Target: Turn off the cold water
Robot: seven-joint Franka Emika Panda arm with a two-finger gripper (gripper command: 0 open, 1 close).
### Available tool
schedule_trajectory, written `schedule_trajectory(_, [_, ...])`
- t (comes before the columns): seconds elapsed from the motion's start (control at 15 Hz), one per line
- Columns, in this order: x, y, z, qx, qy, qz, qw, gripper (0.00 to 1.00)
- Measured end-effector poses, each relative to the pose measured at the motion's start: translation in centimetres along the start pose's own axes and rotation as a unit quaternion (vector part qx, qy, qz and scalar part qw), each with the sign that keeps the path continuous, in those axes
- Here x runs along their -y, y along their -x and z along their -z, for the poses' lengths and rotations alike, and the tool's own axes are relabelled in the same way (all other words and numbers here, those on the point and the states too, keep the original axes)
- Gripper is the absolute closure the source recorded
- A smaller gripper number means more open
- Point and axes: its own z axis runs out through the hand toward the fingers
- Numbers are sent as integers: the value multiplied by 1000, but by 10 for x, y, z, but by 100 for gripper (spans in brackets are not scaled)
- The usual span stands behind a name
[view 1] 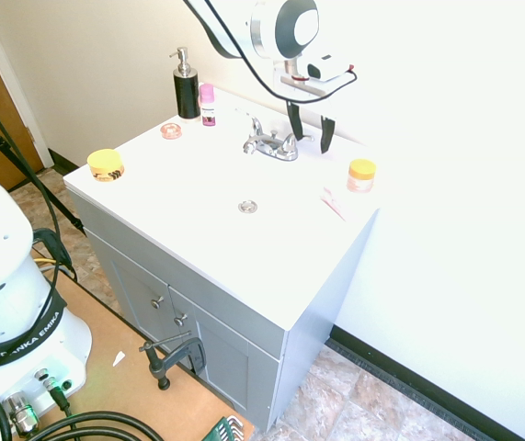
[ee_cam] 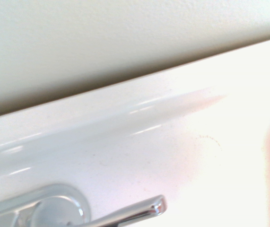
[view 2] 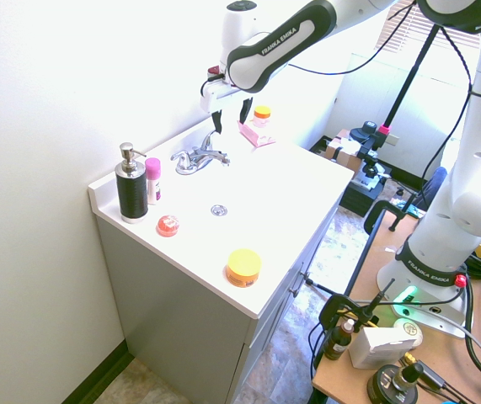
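The shiny two-lever tap [view 1: 269, 145] [view 2: 198, 157] stands at the back of the white vanity top [view 1: 198, 184], and no water stream shows from its spout. Its right-hand chrome lever [view 1: 289, 142] [view 2: 218, 153] [ee_cam: 135, 215] is the cold water control. My gripper [view 1: 310, 130] [view 2: 231, 116] hangs open just above and slightly to the wall side of that lever, with nothing between its black fingers. The twin lever [view 1: 256, 124] sits on the spout's other side. In the wrist view the cold lever's tip shows close by, with the backsplash ledge [ee_cam: 125, 109] behind it.
A black soap dispenser [view 1: 187, 87], a pink bottle [view 1: 208, 104] and a small red puck [view 1: 171, 130] stand left of the tap. A yellow jar [view 1: 106, 165] sits at the left corner. An orange-lidded jar [view 1: 361, 175] and a pink item [view 1: 333, 204] lie to the right. The wall rises close behind.
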Motion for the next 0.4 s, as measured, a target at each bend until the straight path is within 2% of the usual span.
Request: schedule_trajectory(0.4, [-30,74,73,61,-26,24,998,0])
